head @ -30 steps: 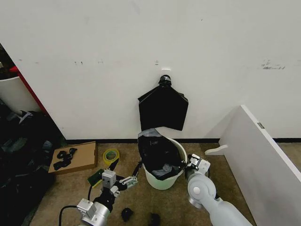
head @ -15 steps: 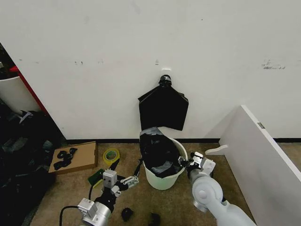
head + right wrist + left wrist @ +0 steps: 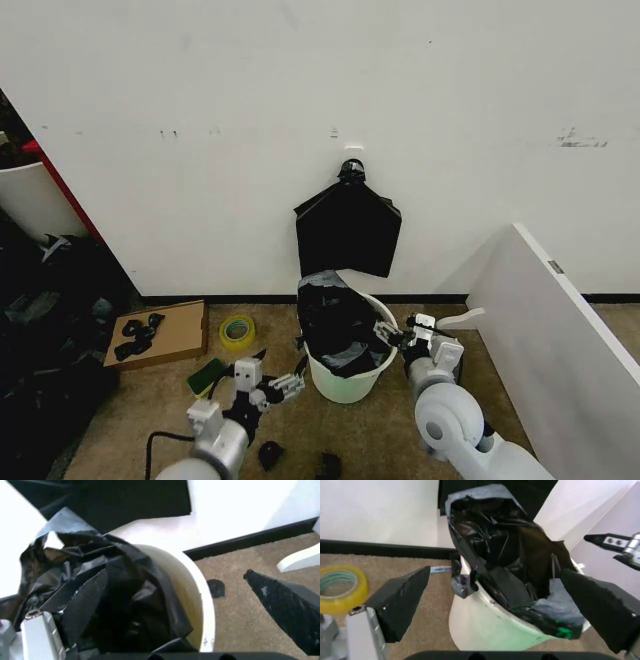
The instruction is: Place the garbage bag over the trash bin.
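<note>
The thin, glossy black plastic garbage bag [image 3: 337, 322] sits bunched inside the round cream-white plastic trash bin [image 3: 345, 383] on the carpet against the wall, its top standing up in a peak with little folded over the rolled rim. To do this step well, I judge each pincer should pinch one layer of film at opposite sides of the mouth, draw it outward and down past the rim, and avoid dragging the light bin. The left pincer [image 3: 268, 386] hangs spread just beside the bin's left side, pinching nothing; the right pincer [image 3: 398, 337] is spread near the right rim, one finger over the film. Close by are a flat black sheaf of bags [image 3: 347, 228] hung on the wall directly above, a yellow tape roll [image 3: 236, 329], a brown cardboard piece [image 3: 160, 335] and a leaning white board [image 3: 555, 335] crowding the right arm.
</note>
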`<state>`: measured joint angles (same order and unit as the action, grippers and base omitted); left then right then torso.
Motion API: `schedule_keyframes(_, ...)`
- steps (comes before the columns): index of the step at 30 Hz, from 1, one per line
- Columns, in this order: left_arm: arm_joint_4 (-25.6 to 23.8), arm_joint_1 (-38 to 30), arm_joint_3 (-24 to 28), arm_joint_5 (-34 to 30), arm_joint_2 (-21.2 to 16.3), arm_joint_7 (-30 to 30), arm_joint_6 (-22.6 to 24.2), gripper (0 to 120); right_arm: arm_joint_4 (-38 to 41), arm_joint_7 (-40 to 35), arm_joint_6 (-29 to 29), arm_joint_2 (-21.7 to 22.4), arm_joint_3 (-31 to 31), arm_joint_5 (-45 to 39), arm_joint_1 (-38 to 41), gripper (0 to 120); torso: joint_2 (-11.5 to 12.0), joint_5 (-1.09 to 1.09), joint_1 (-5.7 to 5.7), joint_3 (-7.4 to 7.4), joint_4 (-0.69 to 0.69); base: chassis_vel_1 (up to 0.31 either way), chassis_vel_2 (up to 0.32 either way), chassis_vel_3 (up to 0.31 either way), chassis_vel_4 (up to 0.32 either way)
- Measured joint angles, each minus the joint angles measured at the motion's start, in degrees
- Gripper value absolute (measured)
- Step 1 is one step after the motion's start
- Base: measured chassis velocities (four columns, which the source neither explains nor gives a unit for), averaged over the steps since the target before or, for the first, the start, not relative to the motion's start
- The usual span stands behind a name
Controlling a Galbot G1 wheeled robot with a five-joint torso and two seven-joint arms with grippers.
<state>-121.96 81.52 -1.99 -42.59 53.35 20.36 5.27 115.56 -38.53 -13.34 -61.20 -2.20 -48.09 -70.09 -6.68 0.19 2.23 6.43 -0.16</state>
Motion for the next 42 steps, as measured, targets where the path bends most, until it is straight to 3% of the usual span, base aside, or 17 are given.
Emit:
schedule_keyframes(6, 4.35, -4.81, 4.10, -2.61, 2.47, 0.90, 0.58, 95, 0.50, 0.35, -0.71, 0.23, 0.21, -0.19, -0.19, 100, 0.00, 0.01, 0.00, 0.00, 0.01, 0.000, 0.000, 0.000, 0.000)
schedule_keyframes(15, 7.65, -8.08, 5.97, -1.83, 5.09, 2.01, 0.94, 88, 0.61, 0.08, -1.21, 1.01, 0.13, -0.89, 0.02, 100, 0.00, 0.01, 0.00, 0.00, 0.01, 0.000, 0.000, 0.000, 0.000)
schedule_keyframes(20, 9.59, -10.39, 6.82, -3.85, 6.77, 3.58, 2.46, 63, 0.55, -0.27, -1.43, 1.32, 0.04, -1.50, 0.02, 100, 0.00, 0.01, 0.00, 0.00, 0.01, 0.000, 0.000, 0.000, 0.000)
schedule_keyframes(31, 10.99, -12.47, 6.84, -7.28, 7.63, 6.42, 4.95, 28, 0.57, -0.94, -1.73, 1.66, -0.29, -2.66, 0.57, 100, 0.00, 0.01, -0.01, -0.01, 0.01, 0.000, 0.000, 0.000, 0.000)
schedule_keyframes(37, 11.26, -12.36, 6.27, -7.53, 7.95, 7.03, 4.80, 1, 0.15, -1.12, -1.88, 1.63, -0.27, -2.74, 0.69, 100, 0.00, 0.01, -0.01, 0.00, 0.01, 0.000, 0.000, 0.000, 0.000)
schedule_keyframes(42, 10.95, -11.76, 5.61, -7.50, 7.66, 7.00, 4.67, 0, -0.08, -1.15, -1.89, 1.50, -0.27, -2.73, 0.69, 100, 0.00, 0.01, 0.00, -0.01, 0.01, 0.000, 0.000, 0.000, 0.000)
